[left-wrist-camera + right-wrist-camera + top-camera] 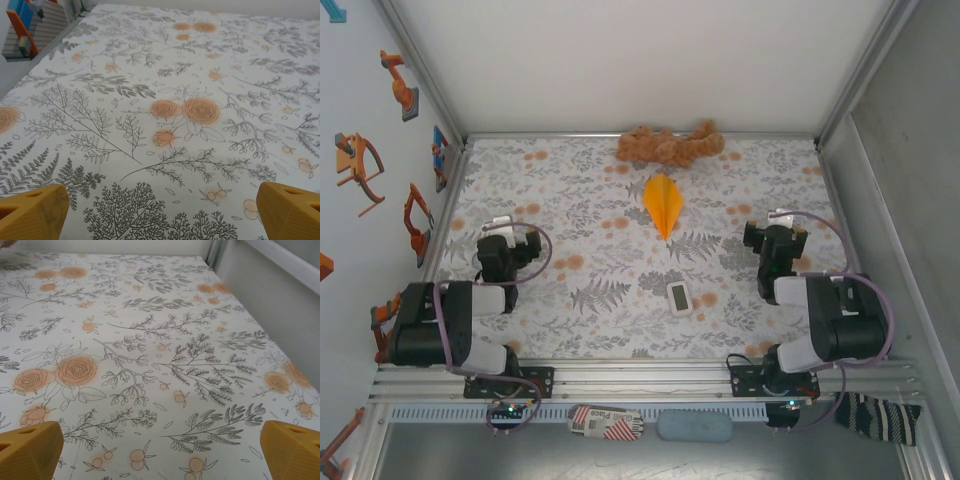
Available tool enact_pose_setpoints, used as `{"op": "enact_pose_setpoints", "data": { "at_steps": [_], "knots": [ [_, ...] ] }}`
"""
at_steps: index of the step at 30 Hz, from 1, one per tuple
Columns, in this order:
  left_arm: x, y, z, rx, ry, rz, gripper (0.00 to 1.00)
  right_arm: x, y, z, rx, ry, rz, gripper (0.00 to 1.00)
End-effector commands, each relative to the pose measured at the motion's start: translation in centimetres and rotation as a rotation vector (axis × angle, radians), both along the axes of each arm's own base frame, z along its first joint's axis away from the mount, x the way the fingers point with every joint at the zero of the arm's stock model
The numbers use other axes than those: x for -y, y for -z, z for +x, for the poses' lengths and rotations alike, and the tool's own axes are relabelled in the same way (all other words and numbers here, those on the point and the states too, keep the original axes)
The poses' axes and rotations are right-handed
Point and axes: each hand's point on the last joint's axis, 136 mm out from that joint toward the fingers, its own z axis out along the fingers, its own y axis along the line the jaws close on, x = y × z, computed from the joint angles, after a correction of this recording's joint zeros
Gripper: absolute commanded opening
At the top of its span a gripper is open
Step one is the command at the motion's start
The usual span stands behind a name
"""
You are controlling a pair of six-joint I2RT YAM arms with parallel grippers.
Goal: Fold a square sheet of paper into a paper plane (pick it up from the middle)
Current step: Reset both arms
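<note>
My arms sit folded at the near edge, my left gripper [503, 226] at nine o'clock and my right gripper [782, 222] at three o'clock of the floral tablecloth [600, 260]. Both aim toward twelve, their yellow fingers [32, 212] spread wide and holding nothing. The narrow orange paper plane [663, 203], a pointed dart with a centre crease, lies flat at twelve o'clock of the table's middle, nose toward six, just beside the brown plush toy [670, 146].

Perhaps "Pice" on the striped packet [605, 422]
</note>
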Motion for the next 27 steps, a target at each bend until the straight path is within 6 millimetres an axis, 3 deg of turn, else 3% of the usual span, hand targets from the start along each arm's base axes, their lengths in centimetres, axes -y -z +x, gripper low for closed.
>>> {"op": "enact_pose_setpoints", "data": {
  "at_steps": [1, 8, 27],
  "knots": [
    [0.4, -1.8, 2.0, 0.084, 0.038, -0.002, 0.96, 0.6, -1.1, 0.8, 0.079, -0.019, 0.068, 1.00],
    [-0.7, -1.0, 3.0, -0.004, -0.018, -0.002, 0.96, 0.6, -0.2, 1.5, 0.057, -0.029, 0.084, 0.99],
    [-0.3, -1.2, 3.1, 0.002, -0.019, 0.023, 0.96, 0.6, -0.2, 1.6, 0.052, -0.029, 0.084, 0.99]
  ]
}}
